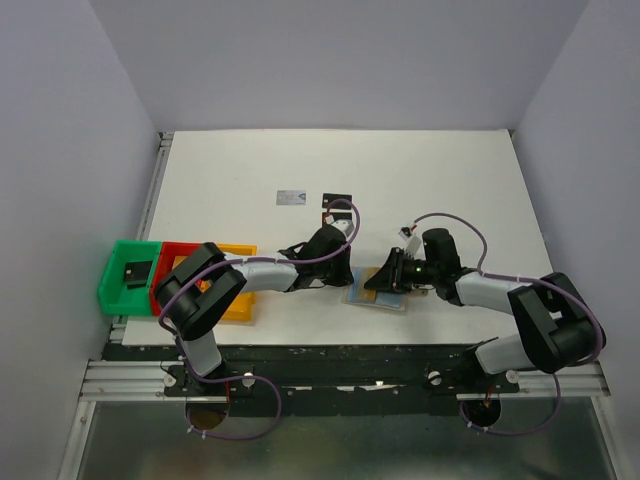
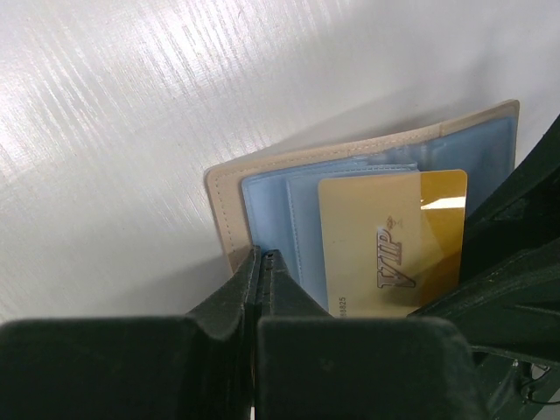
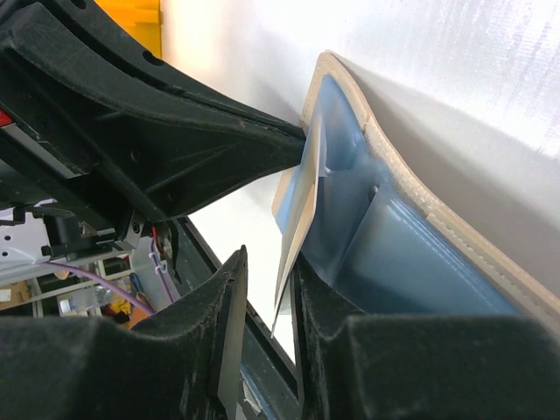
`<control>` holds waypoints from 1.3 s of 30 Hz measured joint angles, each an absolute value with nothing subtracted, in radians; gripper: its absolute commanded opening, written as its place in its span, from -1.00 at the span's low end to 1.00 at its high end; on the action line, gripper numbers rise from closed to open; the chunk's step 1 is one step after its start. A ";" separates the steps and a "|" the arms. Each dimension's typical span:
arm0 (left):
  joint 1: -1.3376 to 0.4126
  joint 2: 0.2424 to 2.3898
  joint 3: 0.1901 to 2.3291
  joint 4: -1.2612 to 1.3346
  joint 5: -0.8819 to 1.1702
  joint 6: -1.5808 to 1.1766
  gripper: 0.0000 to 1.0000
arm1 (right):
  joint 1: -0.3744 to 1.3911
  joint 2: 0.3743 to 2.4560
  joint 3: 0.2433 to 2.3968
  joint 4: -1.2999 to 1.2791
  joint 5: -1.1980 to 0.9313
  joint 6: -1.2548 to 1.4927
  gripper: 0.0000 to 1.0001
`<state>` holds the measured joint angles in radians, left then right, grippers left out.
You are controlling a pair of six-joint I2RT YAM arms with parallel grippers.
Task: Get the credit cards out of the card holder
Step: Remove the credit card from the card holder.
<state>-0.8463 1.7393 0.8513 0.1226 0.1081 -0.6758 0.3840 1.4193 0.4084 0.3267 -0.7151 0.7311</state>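
the small bifold card holder (image 1: 385,300), tan leather-like outside and light blue-grey plastic inside, lies open on the white table (image 1: 460,190) near its front edge, between the two arms. a gold-orange plastic credit card (image 2: 385,236) printed with "vip" sticks partly out of one of its clear pockets. the left gripper (image 2: 262,255) reaches in from the holder's left side with its black fingers pressed together. their tips sit right at the tan stitched border of the holder, and it is not clear whether any of that edge is nipped between them. the right gripper (image 3: 269,262) comes in from the opposite side. its two fingers stand a little apart, with the gold-orange card's free end between them. in the right wrist view the card leans against one finger (image 3: 319,306) and a gap shows to the other, so the fingers have not closed on the card. the holder's panel bows upward beside that gripper. farther back on the table, well apart from the holder, lie a silver-grey flat card (image 1: 292,197) and, just beside it to the right, a black flat card (image 1: 338,203). at the table's left edge three plastic bins stand in a row: a green bin (image 1: 115,285) holding a small black chunky object (image 1: 133,270), a red bin (image 1: 178,250) and a yellow bin (image 1: 240,300), the last two partly hidden under the left arm.
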 measured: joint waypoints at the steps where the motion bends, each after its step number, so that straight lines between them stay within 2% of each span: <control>1: -0.846 1.739 0.852 0.121 0.108 -0.677 -1.00 | 0.384 1.417 0.408 0.322 -0.714 0.730 -0.35; 31: -0.848 1.739 0.852 0.118 0.096 -0.689 -1.00 | 0.356 1.341 0.406 0.226 -0.641 0.698 -0.60; 35: -0.849 1.739 0.852 0.118 0.095 -0.690 -1.00 | 0.351 1.331 0.402 0.213 -0.636 0.694 -0.67; 39: -0.849 1.739 0.852 0.118 0.093 -0.692 -1.00 | 0.344 1.325 0.401 0.178 -0.614 0.684 -0.83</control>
<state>-0.8486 1.7393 0.8516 0.1181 0.0933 -0.6922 0.3443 1.3251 0.4007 0.1776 -0.6144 0.6842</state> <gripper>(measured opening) 0.028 0.133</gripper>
